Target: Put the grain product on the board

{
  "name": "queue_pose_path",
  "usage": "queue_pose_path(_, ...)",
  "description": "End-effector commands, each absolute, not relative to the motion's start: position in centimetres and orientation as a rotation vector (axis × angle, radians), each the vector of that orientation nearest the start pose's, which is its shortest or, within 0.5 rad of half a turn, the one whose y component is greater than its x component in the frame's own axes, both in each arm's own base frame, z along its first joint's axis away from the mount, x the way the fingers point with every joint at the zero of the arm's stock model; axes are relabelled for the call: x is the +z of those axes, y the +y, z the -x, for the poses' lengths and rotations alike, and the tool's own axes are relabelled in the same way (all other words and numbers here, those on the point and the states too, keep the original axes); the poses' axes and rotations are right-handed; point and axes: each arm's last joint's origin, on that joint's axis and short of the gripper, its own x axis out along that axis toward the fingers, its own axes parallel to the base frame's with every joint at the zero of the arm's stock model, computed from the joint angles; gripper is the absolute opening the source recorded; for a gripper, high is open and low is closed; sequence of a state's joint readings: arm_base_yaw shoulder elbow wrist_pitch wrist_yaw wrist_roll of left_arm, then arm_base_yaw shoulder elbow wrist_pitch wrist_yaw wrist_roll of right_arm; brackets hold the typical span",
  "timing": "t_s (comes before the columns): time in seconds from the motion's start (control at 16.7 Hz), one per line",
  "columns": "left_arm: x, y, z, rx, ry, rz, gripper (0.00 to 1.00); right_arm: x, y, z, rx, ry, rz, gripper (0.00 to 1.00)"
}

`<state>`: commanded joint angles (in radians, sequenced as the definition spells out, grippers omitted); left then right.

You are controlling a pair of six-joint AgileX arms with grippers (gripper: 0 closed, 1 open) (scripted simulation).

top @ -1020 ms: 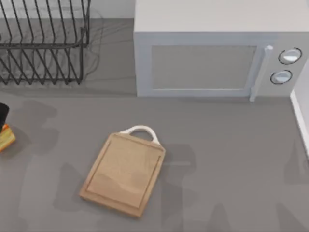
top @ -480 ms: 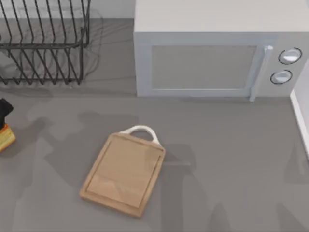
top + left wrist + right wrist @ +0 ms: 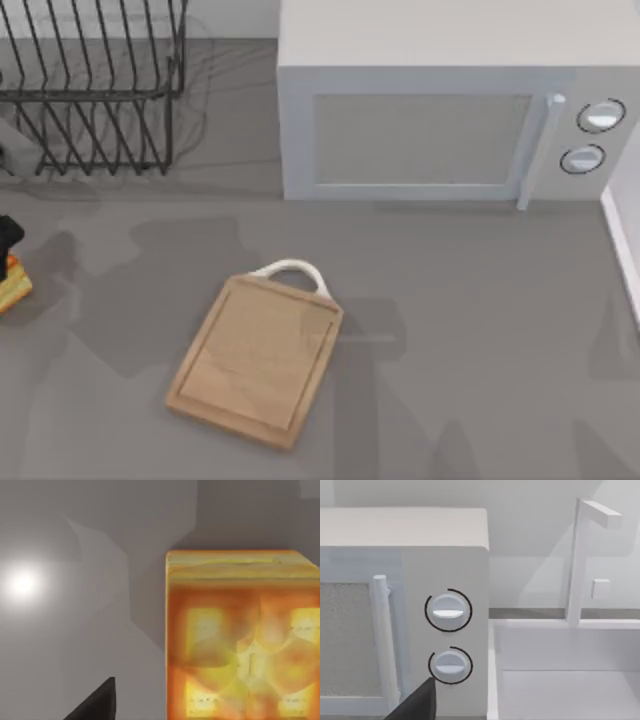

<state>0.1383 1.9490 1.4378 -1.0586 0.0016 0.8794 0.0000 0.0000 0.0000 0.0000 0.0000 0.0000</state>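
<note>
**Bread waiting at the desk's left edge**

Small, shiny, orange-yellow bread chunk (image 3: 12,285) sitting at the left edge of the grey desk (image 3: 470,330), well apart from the light tan wooden board with the white loop handle (image 3: 255,360) near the front middle. Probably light and a bit soft, maybe slippery from the shine; best pinched gently across two flat sides. Left pincer (image 3: 8,236) right above the chunk, touching or nearly so; cannot tell how far open. Right arm parked by the white microwave (image 3: 420,130).
</note>
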Motion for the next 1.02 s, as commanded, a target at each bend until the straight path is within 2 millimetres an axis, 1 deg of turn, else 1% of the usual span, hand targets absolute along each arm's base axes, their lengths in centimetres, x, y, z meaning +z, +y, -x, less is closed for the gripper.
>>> queue_pose_path(0.12,17.8,5.2,-36.2,-0.577,1.490,-0.578,1.00,16.0,-0.1,-10.6,0.000,0.000,0.000,1.00)
queue_pose_path(0.18,17.3,5.2,-36.2,-0.576,1.493,-0.576,1.00,16.0,-0.1,-10.6,0.000,0.000,0.000,1.00)
queue_pose_path(0.3,15.8,5.3,-36.3,-0.575,1.493,-0.574,1.00,16.0,-0.1,-10.6,0.000,0.000,0.000,1.00)
queue_pose_path(0.48,12.7,5.3,-36.4,-0.571,1.487,-0.577,1.00,16.0,-0.1,-10.6,0.000,0.000,0.000,1.00)
queue_pose_path(0.6,11.2,5.4,-36.3,-0.573,1.490,-0.576,1.00,16.0,-0.1,-10.6,0.000,0.000,0.000,1.00)
queue_pose_path(0.66,10.9,5.4,-36.3,-0.575,1.492,-0.575,1.00,16.0,-0.1,-10.6,0.000,0.000,0.000,1.00)
queue_pose_path(0.84,10.9,5.4,-36.3,-0.575,1.492,-0.575,1.00,16.0,-0.1,-10.6,0.000,0.000,0.000,1.00)
queue_pose_path(1.02,10.9,5.4,-36.3,-0.575,1.492,-0.575,0.77,16.0,-0.1,-10.6,0.000,0.000,0.000,1.00)
